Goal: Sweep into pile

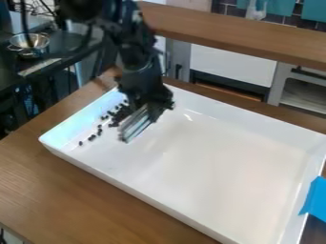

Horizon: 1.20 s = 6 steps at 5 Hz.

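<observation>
With its fingers closed around the silvery slatted sweeping tool (135, 126), your gripper (153, 106) hangs over the white tray (219, 164). Just left of the fingers in the camera view, you have the small dark pieces (92, 137) scattered in a loose trail inside the tray.

A wooden desk (57, 181) is spreading out beneath the claw (150, 107). Blue tape (316, 200) is sticking up well apart from the claw, toward the view's lower right. Beyond the claw, a wooden ledge (229, 34) is running toward the upper right, with a white panel (232, 63) and a grey cabinet (303, 93) standing below it. Dark tiles (220, 8) and teal panels (314, 10) are showing farther behind. Up and left of the claw, a metal colander (29, 44) is resting on a dark countertop (66, 44).
</observation>
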### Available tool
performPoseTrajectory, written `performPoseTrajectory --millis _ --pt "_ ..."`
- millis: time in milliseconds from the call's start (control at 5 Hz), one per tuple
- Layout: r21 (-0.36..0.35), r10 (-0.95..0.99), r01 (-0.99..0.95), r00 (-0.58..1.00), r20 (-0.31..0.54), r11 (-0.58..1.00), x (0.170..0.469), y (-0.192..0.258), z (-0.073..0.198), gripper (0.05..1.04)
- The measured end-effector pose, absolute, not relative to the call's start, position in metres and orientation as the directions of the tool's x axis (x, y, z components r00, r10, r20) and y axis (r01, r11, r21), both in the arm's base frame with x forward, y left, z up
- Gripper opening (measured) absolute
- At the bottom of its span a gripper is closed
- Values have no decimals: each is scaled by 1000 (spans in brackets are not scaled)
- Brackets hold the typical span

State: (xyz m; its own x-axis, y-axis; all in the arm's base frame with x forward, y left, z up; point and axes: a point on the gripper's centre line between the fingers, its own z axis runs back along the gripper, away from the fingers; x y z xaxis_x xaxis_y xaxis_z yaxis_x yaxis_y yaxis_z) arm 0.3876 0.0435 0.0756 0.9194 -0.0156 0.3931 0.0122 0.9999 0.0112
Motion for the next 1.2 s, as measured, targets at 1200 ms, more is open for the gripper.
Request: performPoseTrajectory --millis 1200 --pt "135 128 -202 897 422 970 456 97 40 378"
